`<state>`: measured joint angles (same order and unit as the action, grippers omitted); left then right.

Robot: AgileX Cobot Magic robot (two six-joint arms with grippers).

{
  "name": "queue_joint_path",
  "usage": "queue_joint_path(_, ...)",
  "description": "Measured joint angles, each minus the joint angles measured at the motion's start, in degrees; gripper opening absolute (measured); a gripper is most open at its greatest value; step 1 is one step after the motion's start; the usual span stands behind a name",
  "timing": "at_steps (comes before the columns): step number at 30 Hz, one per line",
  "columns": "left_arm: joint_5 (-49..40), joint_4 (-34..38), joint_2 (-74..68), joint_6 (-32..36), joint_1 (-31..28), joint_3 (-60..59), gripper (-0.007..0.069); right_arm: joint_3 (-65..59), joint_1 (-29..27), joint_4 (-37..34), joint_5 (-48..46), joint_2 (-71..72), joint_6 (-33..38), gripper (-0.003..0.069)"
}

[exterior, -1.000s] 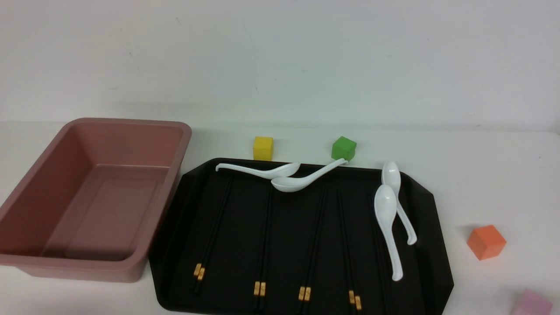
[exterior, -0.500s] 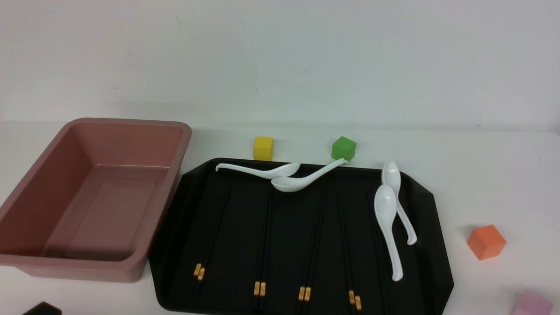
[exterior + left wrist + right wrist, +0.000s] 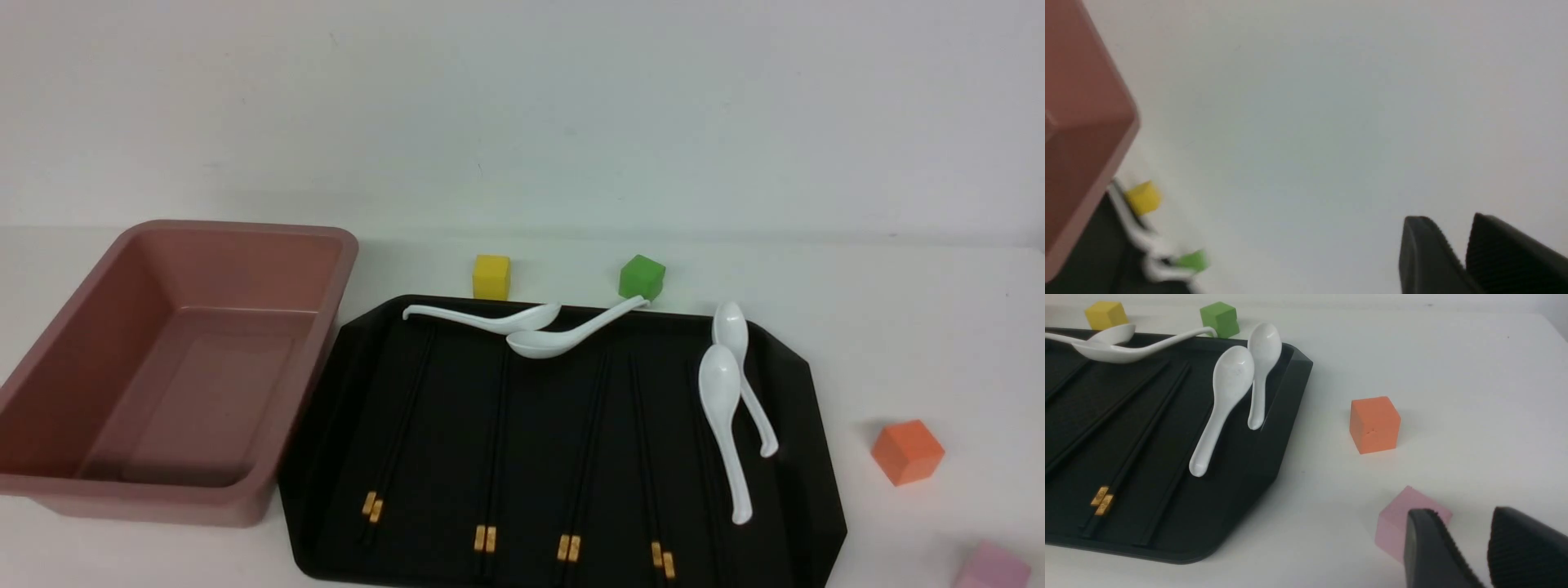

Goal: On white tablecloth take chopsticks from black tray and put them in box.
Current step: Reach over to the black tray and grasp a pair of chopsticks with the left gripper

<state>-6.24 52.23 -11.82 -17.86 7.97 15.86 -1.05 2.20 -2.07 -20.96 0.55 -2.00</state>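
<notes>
The four pairs of long, thin black chopsticks (image 3: 490, 441), each stick with a small gold band near its thick end, all lie flat in the large glossy black tray with cut corners (image 3: 804, 457). None is yet in the deep dusty-pink plastic box (image 3: 310, 359), which stands empty just beside the tray on the plain white tablecloth (image 3: 898, 327).

Neither arm shows in the front view. The left gripper (image 3: 1453, 228) has its jaws narrowly parted and holds nothing. The bare white wall lies ahead of them, with the box corner and the tray's edge well off to one side in a blurred picture. The right gripper (image 3: 1470, 522) is also slightly parted and empty. A small pink cube (image 3: 1396, 526) sits just beside its jaws, partly behind one finger, an orange cube (image 3: 1374, 424) is farther ahead, and the tray is off to the left.

The chopsticks look light, stiff and slick. They sit so low on the tray that the jaws would have little height to pinch, and a stick could roll or slip free. A pinch across both sticks of one pair should be safest, near the middle for balance, clear of the white plastic soup spoons (image 3: 722, 416) lying over the far tips.
</notes>
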Motion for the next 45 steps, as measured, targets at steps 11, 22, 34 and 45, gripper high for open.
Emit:
queue_joint_path(11,-46.9,-9.0,-50.9,15.8,0.0,24.9,-0.0013,0.0,0.0,0.0,0.0,0.0,0.0,0.0242)
queue_joint_path(22,-60.8,-23.2,-83.9,12.1,11.7,46.9,-0.0013,0.0,0.0,0.0,0.0,0.0,0.0,0.0242)
queue_joint_path(34,-52.2,-44.5,-87.9,-2.4,15.2,55.5,0.0015,0.0,0.0,0.0,0.0,0.0,0.0,0.0242)
queue_joint_path(45,-50.3,-50.7,-100.3,-2.7,15.3,63.8,0.0283,0.0,0.0,0.0,0.0,0.0,0.0,0.0242)
